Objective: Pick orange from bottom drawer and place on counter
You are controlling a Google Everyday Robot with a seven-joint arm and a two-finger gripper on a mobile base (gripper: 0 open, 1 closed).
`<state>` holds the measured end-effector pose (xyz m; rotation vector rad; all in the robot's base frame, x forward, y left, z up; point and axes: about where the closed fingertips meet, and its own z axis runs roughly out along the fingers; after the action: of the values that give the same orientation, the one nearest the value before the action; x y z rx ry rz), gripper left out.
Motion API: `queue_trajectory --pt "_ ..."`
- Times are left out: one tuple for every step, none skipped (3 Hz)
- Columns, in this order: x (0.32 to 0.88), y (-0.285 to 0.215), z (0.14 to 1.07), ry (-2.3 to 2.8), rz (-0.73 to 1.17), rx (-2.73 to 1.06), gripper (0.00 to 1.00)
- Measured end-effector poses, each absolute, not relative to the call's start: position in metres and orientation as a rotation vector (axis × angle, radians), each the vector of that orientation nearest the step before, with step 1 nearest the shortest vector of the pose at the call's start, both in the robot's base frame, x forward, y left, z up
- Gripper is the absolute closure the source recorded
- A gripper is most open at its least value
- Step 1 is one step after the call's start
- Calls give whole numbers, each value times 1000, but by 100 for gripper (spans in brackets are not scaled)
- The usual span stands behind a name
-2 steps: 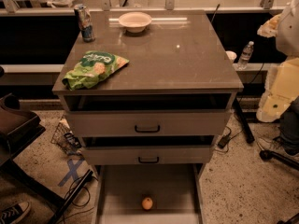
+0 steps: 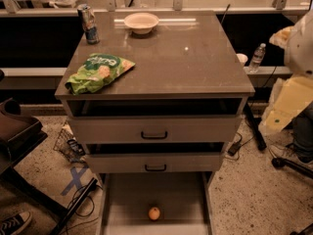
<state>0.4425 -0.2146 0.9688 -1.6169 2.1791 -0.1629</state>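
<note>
The orange (image 2: 154, 213) is a small round fruit lying on the pale floor of the open bottom drawer (image 2: 122, 199), near its front edge and about in the middle. The counter (image 2: 176, 58) is the glossy brown-grey top of the grey cabinet. My gripper is in view. Its pale fingers show at the right edge, beside the cabinet and well above the orange.
On the counter lie a green snack bag (image 2: 98, 72) at the front left, a can (image 2: 88, 24) at the back left and a pale bowl (image 2: 141, 22) at the back. Two upper drawers with black handles (image 2: 154, 135) stand slightly open. A water bottle (image 2: 257, 58) and cables (image 2: 78, 199) are nearby.
The pale gripper fingers at the right edge have shifted slightly down and to the left. The orange, the drawers and the things on the counter have not moved.
</note>
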Motion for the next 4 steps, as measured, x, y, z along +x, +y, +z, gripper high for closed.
queue_trajectory --pt "447 -218 940 2161 -185 -1524 0" --pt "430 -222 889 2191 -177 -1419 0" --pt "417 -227 815 2242 -134 -1344 0" --pt "422 -229 801 2219 -162 -1315 0"
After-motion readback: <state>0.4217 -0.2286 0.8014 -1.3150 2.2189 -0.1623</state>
